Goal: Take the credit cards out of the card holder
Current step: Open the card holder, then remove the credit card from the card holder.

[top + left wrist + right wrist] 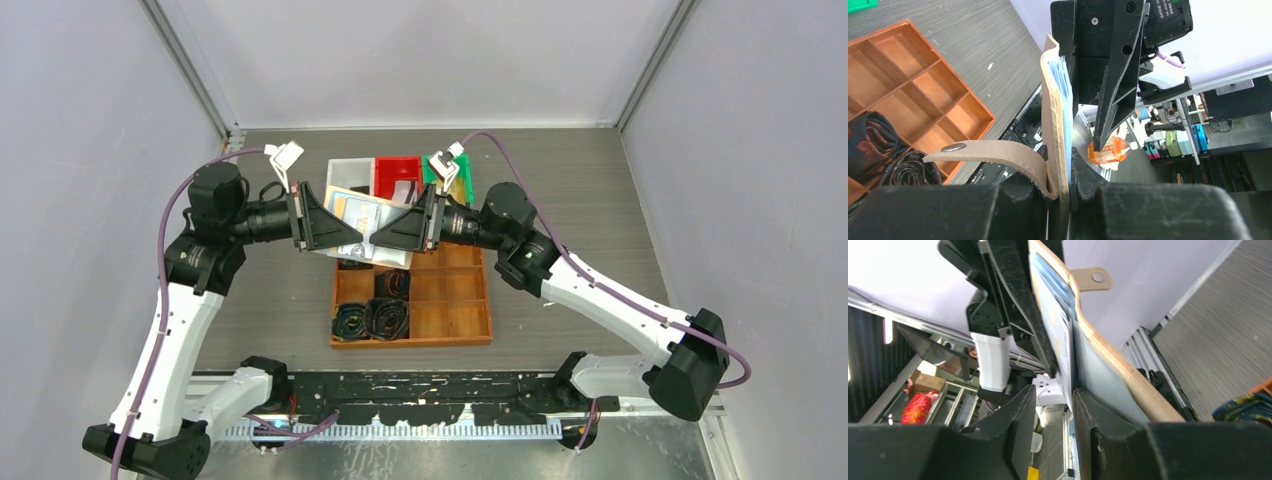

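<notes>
The tan card holder (355,208) hangs open in the air above the wooden tray, between my two grippers. My left gripper (350,235) (1060,155) is shut on its cover, edge-on, with the strap tab (993,150) curling out to the left. Pale blue pockets (1066,100) show along its inner side. In the right wrist view the holder (1108,355) runs up from the jaws, with pale layers of pockets and credit cards (1060,335) on its face. My right gripper (385,235) (1054,392) is open; a pale sheet edge sits at the tip of its right finger.
Below lies the wooden divided tray (450,300) (913,95), with dark coiled belts (375,315) (878,145) in its left compartments. White (350,175), red (397,175) and green (455,175) bins stand behind it. Grey walls close in on both sides.
</notes>
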Robot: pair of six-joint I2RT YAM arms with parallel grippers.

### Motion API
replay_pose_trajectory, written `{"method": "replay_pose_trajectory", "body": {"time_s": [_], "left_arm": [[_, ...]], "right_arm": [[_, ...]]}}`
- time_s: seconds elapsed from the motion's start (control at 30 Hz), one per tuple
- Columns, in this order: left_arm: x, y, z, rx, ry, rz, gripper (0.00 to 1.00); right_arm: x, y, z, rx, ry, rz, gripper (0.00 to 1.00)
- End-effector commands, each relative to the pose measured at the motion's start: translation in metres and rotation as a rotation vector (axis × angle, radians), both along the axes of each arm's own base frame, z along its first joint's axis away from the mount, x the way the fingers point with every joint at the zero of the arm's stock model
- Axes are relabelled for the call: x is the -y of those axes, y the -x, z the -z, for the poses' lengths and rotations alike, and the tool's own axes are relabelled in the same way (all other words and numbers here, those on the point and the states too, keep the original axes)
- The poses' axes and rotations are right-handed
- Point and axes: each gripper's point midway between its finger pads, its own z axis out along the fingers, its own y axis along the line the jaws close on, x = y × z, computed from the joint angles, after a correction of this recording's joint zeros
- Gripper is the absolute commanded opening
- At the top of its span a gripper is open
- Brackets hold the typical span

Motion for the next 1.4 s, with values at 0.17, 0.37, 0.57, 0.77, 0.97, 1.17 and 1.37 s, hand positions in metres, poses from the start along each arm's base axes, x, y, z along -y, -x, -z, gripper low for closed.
{"method": "replay_pose_trajectory", "body": {"time_s": [0.17, 0.37, 0.57, 0.77, 0.97, 1.17, 1.37], "left_arm": [[0.003, 0.013, -0.025, 0.044, 0.079, 0.064, 0.02], [0.003, 0.015, -0.027, 0.049, 0.09, 0.068, 0.06], [0.001, 0.016, -0.027, 0.049, 0.087, 0.057, 0.26], [0.0, 0.014, -0.03, 0.034, 0.1, 0.042, 0.4], [-0.001, 0.015, -0.035, 0.037, 0.128, 0.045, 0.29], [-0.002, 0.018, -0.038, 0.026, 0.141, 0.053, 0.22], [-0.002, 0.017, -0.039, 0.022, 0.147, 0.05, 0.22]], "right_arm": [[0.002, 0.009, -0.048, 0.05, -0.211, -0.052, 0.29], [0.0, 0.005, -0.049, 0.032, -0.23, -0.044, 0.23], [0.006, 0.007, -0.046, 0.04, -0.238, -0.026, 0.06], [0.011, 0.007, -0.033, 0.03, -0.217, 0.008, 0.03], [0.015, 0.008, -0.026, 0.029, -0.206, 0.019, 0.03], [0.02, 0.012, -0.021, 0.039, -0.189, 0.029, 0.03], [0.025, 0.014, -0.02, 0.046, -0.186, 0.043, 0.03]]}}
